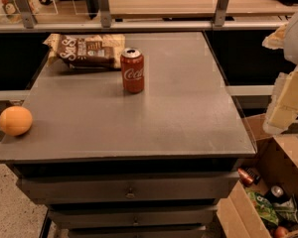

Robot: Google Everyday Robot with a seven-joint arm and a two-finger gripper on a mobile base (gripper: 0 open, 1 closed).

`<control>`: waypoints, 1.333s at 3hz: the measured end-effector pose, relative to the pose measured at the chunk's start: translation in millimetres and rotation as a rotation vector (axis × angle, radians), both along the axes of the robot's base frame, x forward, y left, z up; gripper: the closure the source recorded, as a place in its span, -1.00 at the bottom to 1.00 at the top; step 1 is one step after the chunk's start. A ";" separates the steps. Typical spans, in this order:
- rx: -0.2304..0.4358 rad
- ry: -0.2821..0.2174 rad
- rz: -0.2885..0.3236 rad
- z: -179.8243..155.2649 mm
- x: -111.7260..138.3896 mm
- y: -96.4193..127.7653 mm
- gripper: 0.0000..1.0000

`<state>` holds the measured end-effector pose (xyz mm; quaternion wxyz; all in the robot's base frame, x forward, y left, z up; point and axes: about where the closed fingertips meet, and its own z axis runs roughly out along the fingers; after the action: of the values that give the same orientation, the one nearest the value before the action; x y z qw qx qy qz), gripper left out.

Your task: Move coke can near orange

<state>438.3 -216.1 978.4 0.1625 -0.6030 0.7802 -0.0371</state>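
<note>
The coke can (132,70) stands upright on the grey cabinet top (179,113), toward the back and left of the middle. The orange (15,120) sits at the top's front left corner, close to the edge and well apart from the can. My gripper (287,103) shows as a cream-coloured shape at the right edge of the view, off the right side of the cabinet top and far from the can. It holds nothing that I can see.
A brown and cream snack bag (87,50) lies at the back left, just behind the can. An open cardboard box (268,192) with several items stands on the floor at the right. Drawers (129,190) run below the top. A railing and shelf lie behind.
</note>
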 end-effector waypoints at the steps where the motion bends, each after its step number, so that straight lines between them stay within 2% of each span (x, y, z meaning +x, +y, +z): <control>1: 0.000 0.000 0.000 0.0 0.0 0.0 -1.00; 2: 0.041 -0.053 -0.033 3.7 14.1 2.7 -1.00; 3: 0.092 -0.140 -0.084 11.0 40.5 12.8 -1.00; 4: 0.157 -0.214 -0.091 17.7 76.9 32.7 -1.00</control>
<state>515.2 -183.4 996.1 0.2896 -0.5450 0.7854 -0.0475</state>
